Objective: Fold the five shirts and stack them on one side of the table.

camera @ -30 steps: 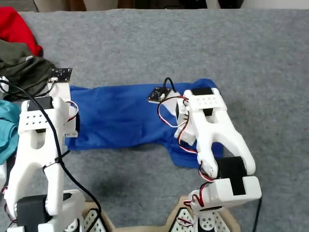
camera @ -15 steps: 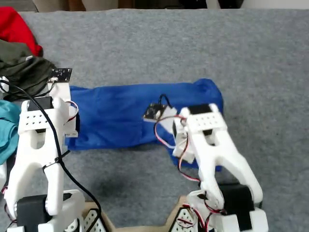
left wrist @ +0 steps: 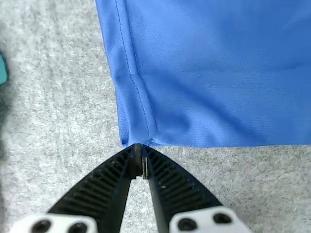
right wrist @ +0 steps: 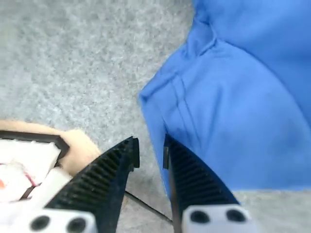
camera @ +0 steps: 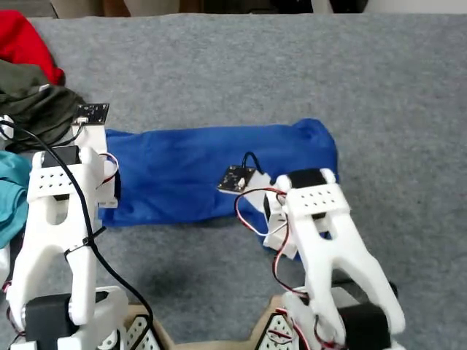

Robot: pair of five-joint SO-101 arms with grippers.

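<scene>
**My right arm pulls back to the shirt's near corner**

The blue shirt [camera: 182,171] lies in a long strip across the middle of the grey table [camera: 306,65]. My right pincer [right wrist: 149,145] has slid back a little to the shirt's near right corner. I think the next fold starts there. Its jaws are a little apart and hold nothing, and the shirt's edge is just beside one jaw. My left pincer [left wrist: 138,150] stays closed, with its tips touching the shirt's left corner. I cannot tell if it pinches cloth. The other shirts [camera: 29,95] sit in a heap at the left.

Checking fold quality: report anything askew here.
The blue fabric shirt lies folded in a long band, but one flap juts from its near edge by the right gripper, spoiling the straight outline.
</scene>
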